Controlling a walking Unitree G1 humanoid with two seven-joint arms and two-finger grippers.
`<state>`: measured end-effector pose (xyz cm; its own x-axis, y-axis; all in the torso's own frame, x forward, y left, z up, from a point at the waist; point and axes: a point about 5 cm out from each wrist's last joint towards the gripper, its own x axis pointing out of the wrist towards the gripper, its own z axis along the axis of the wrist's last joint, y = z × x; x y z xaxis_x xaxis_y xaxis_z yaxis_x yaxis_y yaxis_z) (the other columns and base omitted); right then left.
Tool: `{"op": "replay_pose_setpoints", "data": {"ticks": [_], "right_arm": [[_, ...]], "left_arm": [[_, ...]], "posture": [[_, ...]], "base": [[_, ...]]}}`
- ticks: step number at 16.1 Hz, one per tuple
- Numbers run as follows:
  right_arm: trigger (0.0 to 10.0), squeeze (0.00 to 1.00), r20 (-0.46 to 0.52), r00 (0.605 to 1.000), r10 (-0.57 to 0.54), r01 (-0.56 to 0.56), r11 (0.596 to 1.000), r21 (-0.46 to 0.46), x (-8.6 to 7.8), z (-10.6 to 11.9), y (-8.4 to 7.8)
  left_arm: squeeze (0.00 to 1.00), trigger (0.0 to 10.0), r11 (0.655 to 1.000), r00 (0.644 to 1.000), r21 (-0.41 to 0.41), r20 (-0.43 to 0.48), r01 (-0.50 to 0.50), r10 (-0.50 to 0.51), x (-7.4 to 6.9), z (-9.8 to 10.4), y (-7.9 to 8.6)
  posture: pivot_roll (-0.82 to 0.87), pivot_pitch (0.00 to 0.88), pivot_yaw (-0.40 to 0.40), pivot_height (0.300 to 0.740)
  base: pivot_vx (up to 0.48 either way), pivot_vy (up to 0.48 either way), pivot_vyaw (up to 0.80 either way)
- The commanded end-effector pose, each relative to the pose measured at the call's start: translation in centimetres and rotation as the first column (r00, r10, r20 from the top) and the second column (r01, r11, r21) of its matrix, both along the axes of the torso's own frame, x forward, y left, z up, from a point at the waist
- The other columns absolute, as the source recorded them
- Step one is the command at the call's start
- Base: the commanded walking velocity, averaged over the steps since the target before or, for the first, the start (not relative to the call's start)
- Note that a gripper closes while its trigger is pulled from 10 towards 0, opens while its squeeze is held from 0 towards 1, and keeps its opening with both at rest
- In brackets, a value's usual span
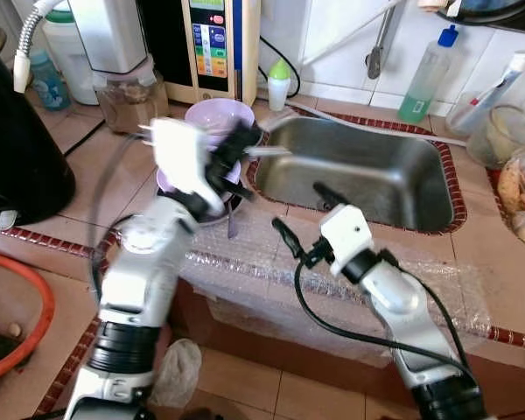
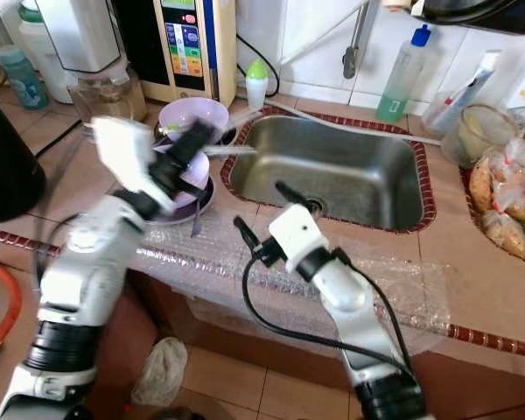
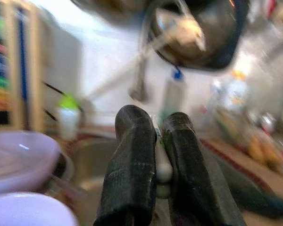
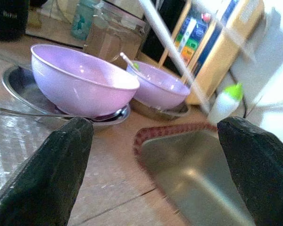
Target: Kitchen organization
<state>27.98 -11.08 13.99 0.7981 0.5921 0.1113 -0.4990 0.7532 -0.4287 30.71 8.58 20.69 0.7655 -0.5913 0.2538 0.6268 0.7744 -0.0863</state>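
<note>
My left gripper hovers over the two purple bowls at the sink's left edge, shut on a thin silvery utensil that points out over the steel sink. In the left wrist view the fingers pinch its pale handle. The far purple bowl and the near purple bowl each sit on a steel plate. A spoon lies under the near bowl. My right gripper stands open over the counter's front edge, before the sink, holding nothing.
Bubble wrap covers the counter's front edge. A water dispenser, a jar and a black appliance stand at the left. A small green-capped bottle and a soap bottle are behind the sink; food bags at right.
</note>
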Motion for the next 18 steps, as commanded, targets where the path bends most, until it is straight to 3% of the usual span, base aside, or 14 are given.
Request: {"op": "replay_pose_setpoints", "data": {"ticks": [1,4,6,7,9,15,18], "right_arm": [[10.0,0.0,0.018,1.0,-0.01,0.011,0.999,-0.039,0.3,-0.2,-0.2],[10.0,0.0,0.093,0.994,-0.062,0.072,0.992,-0.1,1.9,0.3,-0.9],[10.0,0.0,0.09,0.994,-0.057,0.066,0.992,-0.108,2.7,0.4,-1.0],[3.1,0.0,0.075,0.996,-0.055,0.063,0.992,-0.108,3.4,0.2,-0.9],[0.0,0.0,0.052,0.998,-0.044,0.049,0.994,-0.098,4.1,0.0,-0.5],[0.0,0.0,0.007,0.999,-0.037,0.037,0.997,-0.071,5.3,-0.4,0.2],[0.0,0.0,0.015,0.994,-0.111,0.112,0.992,-0.056,5.7,-0.6,-0.5]], "left_arm": [[0.0,0.0,0.999,0.999,0.032,-0.011,0.042,-0.041,-0.3,0.0,-0.8],[0.0,0.0,0.992,0.992,0.073,-0.079,0.103,-0.097,-0.7,-1.0,-1.9],[0.0,0.0,0.99,0.989,0.075,-0.096,0.116,-0.108,-0.8,-1.3,-2.2],[0.0,0.0,0.989,0.987,0.073,-0.107,0.125,-0.117,-0.9,-1.3,-2.5],[0.0,0.0,0.988,0.986,0.073,-0.113,0.134,-0.125,-1.1,-1.4,-2.7],[0.0,0.3,0.99,0.986,0.069,-0.125,0.119,-0.11,-1.2,-1.6,-2.8],[0.0,1.0,0.995,0.991,0.083,-0.131,0.047,-0.035,-0.7,-1.9,-2.3]], "posture": [[0.0,0.0,0.018,0.74],[0.0,0.0,0.018,0.74],[0.0,0.0,0.017,0.74],[0.0,0.0,0.013,0.74],[0.0,0.0,0.008,0.74],[0.01,0.002,-0.006,0.74],[0.01,0.0,-0.009,0.74]], "base": [[0.0,0.0,0.0],[0.0,0.0,0.0],[0.0,0.0,0.0],[0.0,0.0,0.0],[0.0,0.0,0.0],[0.0,0.0,0.0],[0.0,0.0,0.0]]}}
